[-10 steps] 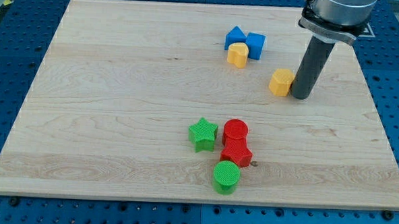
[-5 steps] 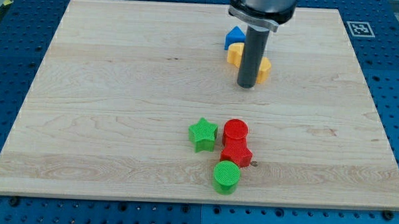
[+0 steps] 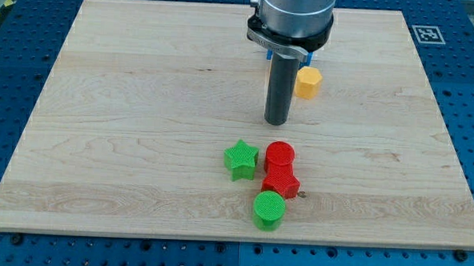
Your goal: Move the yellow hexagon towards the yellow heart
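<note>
The yellow hexagon lies on the wooden board near the view's top, just right of my rod. My tip rests on the board below and left of the hexagon, apart from it. The yellow heart does not show; the rod and the arm's head cover the spot where it lay. Only thin slivers of a blue block show beside the rod.
A green star, a red cylinder, another red block and a green cylinder cluster below my tip. A marker tag sits at the board's top right corner.
My tip pushed the yellow hexagon left and up towards the yellow heart and blue blocks, then moved left and down off it. The heart is now hidden behind the rod.
</note>
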Robot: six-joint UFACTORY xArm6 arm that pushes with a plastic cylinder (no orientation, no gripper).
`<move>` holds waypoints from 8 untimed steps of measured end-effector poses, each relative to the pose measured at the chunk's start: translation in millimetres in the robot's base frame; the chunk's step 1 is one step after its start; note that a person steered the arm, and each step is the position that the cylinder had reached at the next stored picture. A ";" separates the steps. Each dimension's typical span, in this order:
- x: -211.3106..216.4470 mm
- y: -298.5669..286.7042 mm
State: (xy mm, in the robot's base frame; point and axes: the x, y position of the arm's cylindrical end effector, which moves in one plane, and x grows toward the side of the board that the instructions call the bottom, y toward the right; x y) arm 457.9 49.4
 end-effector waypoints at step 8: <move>-16.2 41.5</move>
